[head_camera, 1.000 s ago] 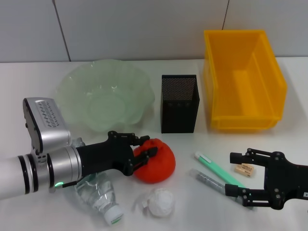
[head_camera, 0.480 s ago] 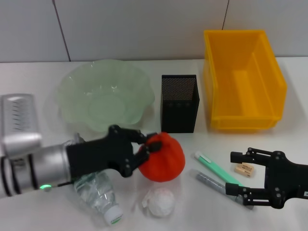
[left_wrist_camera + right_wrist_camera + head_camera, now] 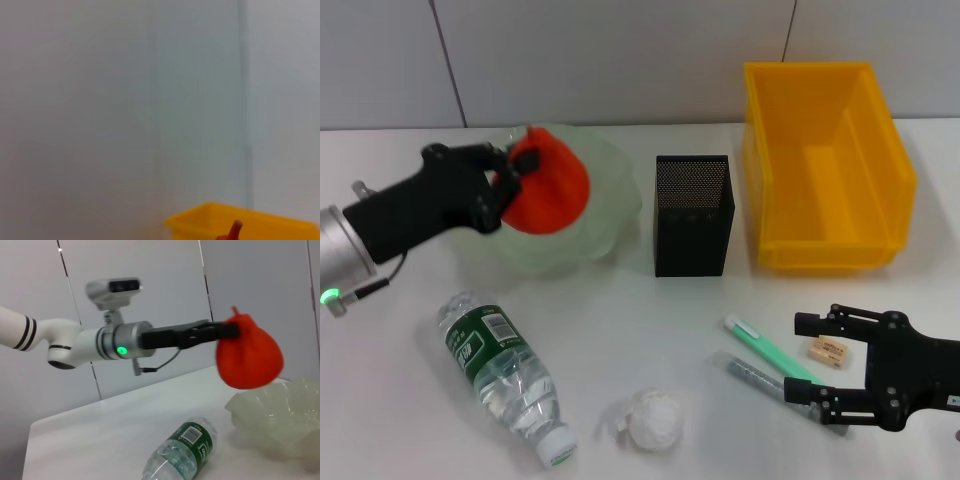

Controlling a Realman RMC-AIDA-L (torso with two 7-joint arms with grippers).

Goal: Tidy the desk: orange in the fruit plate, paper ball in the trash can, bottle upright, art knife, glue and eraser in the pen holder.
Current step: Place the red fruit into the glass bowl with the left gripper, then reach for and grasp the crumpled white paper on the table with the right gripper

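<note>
White desk before grey wall panels: left gripper, clamped on the soft orange fruit, hangs over the ruffled green glass plate at ten o'clock; nothing yet placed; right gripper spread at five o'clock.

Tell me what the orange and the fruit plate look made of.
Orange, pinched at its top by the left gripper: looks like soft matte fabric or knit; it hangs pear-shaped. Fruit plate: translucent pale green with a ruffled glossy rim, glass or plastic, cannot tell which.

A white desk stands before a grey panelled wall.
</note>
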